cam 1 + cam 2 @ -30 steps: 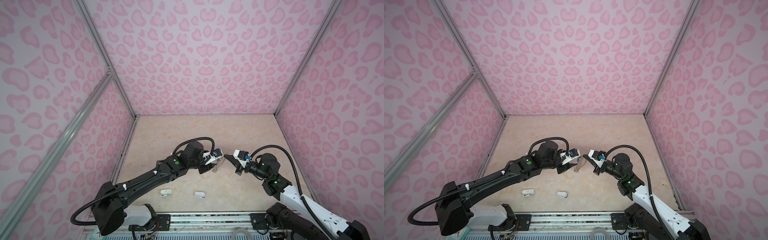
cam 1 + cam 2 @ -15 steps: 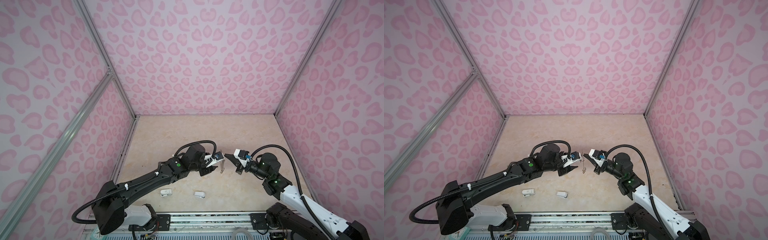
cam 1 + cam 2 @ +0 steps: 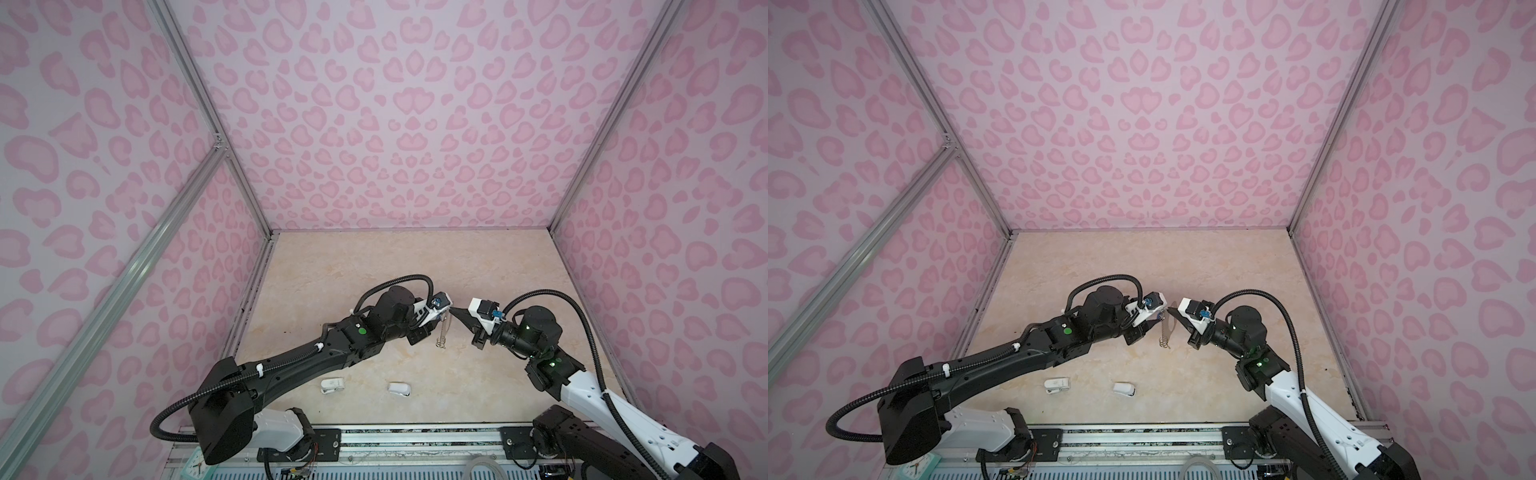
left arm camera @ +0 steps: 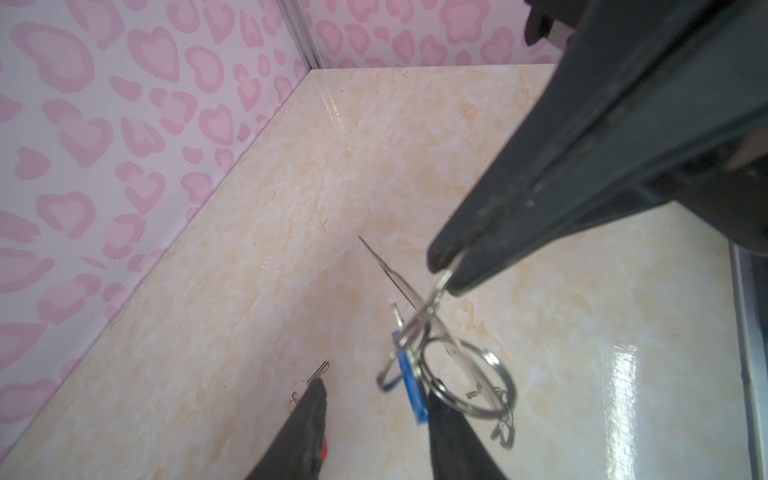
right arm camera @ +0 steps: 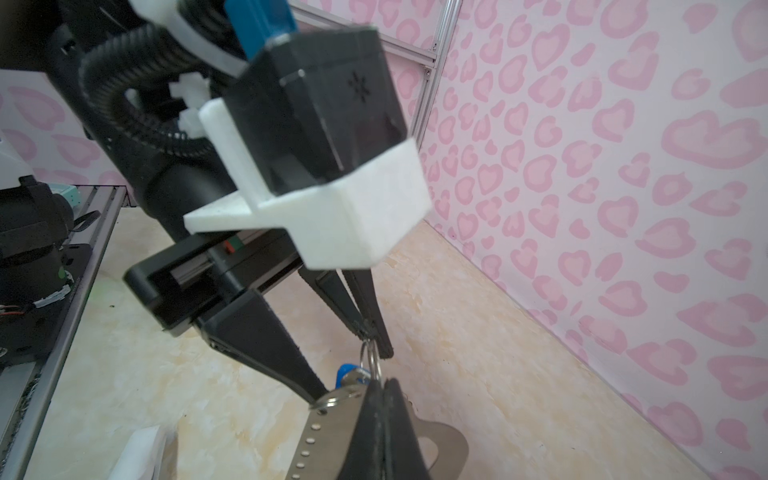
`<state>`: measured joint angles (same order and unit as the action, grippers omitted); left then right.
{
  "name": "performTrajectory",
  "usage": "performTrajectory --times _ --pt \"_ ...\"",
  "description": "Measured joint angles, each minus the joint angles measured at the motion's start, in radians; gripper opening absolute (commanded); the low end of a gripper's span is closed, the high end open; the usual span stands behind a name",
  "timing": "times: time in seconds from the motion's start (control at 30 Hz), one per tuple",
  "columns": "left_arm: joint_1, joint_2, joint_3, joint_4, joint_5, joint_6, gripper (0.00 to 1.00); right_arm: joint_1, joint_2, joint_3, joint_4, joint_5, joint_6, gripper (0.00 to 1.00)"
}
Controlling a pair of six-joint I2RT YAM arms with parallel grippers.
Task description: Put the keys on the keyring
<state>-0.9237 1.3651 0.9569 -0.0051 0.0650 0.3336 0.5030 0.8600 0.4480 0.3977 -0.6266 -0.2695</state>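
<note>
grey metal keyring (image 5: 328, 432) hangs off the table, pinched in the clamped right gripper (image 5: 384, 388). left gripper (image 4: 374, 392) stands part-open beside the blue-tag key (image 4: 409, 386), possibly already threaded. steady the keyring, then feed the wire ring slowly and squarely.

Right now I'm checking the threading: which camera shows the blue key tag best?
Left wrist: the blue key tag shows edge-on, nearly all of it visible. Right wrist shows only its top beside the right tool. Top views: too small to tell.
</note>
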Motion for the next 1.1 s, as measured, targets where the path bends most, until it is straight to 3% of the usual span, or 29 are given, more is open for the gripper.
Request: performTrajectory --times 0.2,0.57,0.93,0.97,1.03,1.1 --pt "-0.007 0.006 0.000 0.026 0.018 -0.018 0.39 0.000 -0.001 -0.003 0.001 0.025 0.003 0.00" --pt "-0.008 0.023 0.003 0.027 0.021 -0.014 0.03 0.000 -0.010 -0.019 0.050 0.028 0.031 0.00" --pt "0.007 0.028 0.049 -0.064 0.155 0.036 0.03 0.000 -0.010 -0.031 0.100 0.014 0.060 0.00" --pt "0.010 0.032 0.057 -0.077 0.171 0.039 0.06 0.000 -0.010 -0.032 0.103 0.010 0.064 0.00" --pt "0.014 0.034 0.067 -0.099 0.192 0.045 0.24 0.000 -0.010 -0.035 0.107 -0.001 0.067 0.00" --pt "0.019 0.033 0.074 -0.114 0.209 0.060 0.35 0.000 -0.011 -0.039 0.114 -0.002 0.067 0.00"
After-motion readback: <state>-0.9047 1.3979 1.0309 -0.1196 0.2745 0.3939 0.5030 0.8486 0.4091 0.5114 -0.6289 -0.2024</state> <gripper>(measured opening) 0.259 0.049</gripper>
